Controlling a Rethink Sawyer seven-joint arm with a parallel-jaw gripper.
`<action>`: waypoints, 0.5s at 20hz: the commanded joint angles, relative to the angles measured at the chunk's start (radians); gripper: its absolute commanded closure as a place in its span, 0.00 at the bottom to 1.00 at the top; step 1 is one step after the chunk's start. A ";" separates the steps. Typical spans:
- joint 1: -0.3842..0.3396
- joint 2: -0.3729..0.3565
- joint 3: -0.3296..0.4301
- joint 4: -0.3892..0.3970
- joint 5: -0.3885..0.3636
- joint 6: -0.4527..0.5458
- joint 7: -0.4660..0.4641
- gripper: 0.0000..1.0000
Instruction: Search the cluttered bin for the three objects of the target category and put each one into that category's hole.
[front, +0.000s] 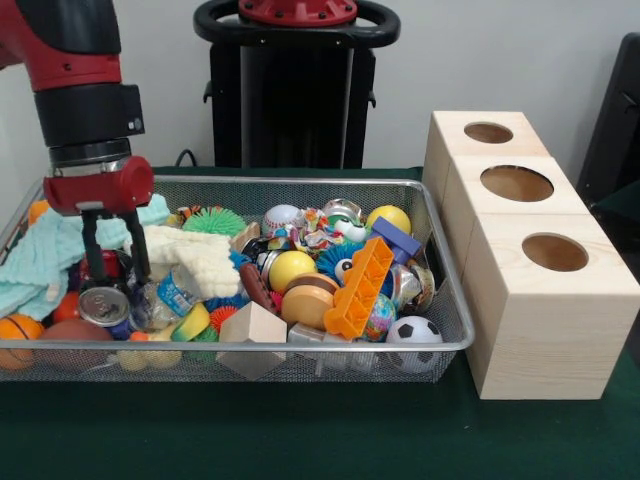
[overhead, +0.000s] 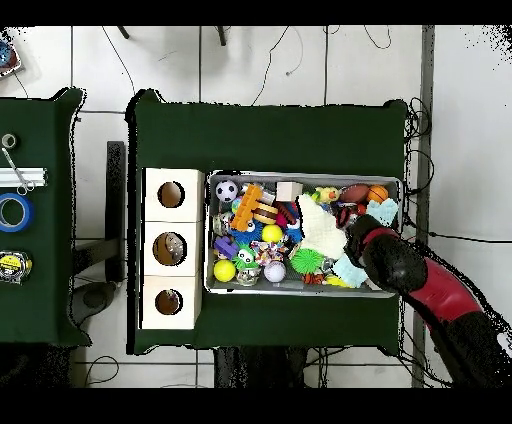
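Note:
The wire-mesh bin (front: 440, 345) is crammed with toys, balls and cloths; it also shows in the overhead view (overhead: 398, 182). My gripper (front: 113, 258) hangs low over the bin's left end, open. Its black fingers (front: 89, 250) stand either side of a dark red object (front: 108, 266) just behind a drink can (front: 103, 305). I cannot tell whether they touch it. In the overhead view the arm's head covers the gripper (overhead: 353, 228). The smallest hole (front: 488, 132) is in the far pine cube, right of the bin; overhead it is the bottom one (overhead: 168, 301).
A teal cloth (front: 40, 255) and a white fuzzy cloth (front: 195, 258) lie beside the gripper. An orange brick (front: 358, 290), a yellow ball (front: 290, 268), a wood block (front: 252, 326) and a soccer ball (front: 413, 333) fill the bin's middle and right. Two wider holes (front: 516, 183) (front: 555, 252) are nearer.

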 joint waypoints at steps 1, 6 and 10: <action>0.047 0.138 -0.036 -0.074 -0.067 -0.109 0.103 0.00; 0.059 0.196 -0.052 -0.073 -0.056 -0.187 0.124 0.00; 0.070 0.219 -0.082 -0.044 -0.035 -0.221 0.151 0.00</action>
